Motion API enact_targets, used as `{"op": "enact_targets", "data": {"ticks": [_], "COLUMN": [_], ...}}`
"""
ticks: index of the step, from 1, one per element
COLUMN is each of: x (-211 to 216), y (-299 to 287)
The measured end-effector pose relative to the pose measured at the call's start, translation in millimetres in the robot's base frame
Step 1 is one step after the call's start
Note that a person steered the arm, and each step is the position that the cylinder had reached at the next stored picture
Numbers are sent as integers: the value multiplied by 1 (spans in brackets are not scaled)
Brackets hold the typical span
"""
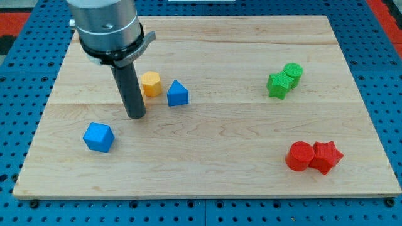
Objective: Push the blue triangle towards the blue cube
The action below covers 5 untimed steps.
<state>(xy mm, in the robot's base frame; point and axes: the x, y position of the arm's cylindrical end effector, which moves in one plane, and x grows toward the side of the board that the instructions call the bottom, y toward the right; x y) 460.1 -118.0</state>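
Hand: none fitted, nothing held; the rod's tip [136,115] rests on the pale wooden counter [220,169]. Small blue plastic triangle [177,93] lies at tip's 2 o'clock, w/ faceted blue plastic cube [98,137] at 8 o'clock. Risk: tip on wrong side; yellow plastic hexagon block [151,83] nearby gets knocked.

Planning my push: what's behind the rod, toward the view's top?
A yellow block sits partly hidden behind the rod, beside the blue triangle. My tip rests left of both.

One camera looks down at a slant from the near edge of the tabletop [207,176], facing its far side (fairly close), with the whole board filling the frame.
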Motion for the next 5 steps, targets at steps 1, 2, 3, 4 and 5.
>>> {"op": "enact_targets", "data": {"ticks": [1, 2, 3, 4, 5], "x": [-27, -41, -41, -51, -51], "y": [0, 10, 75, 125, 164]}}
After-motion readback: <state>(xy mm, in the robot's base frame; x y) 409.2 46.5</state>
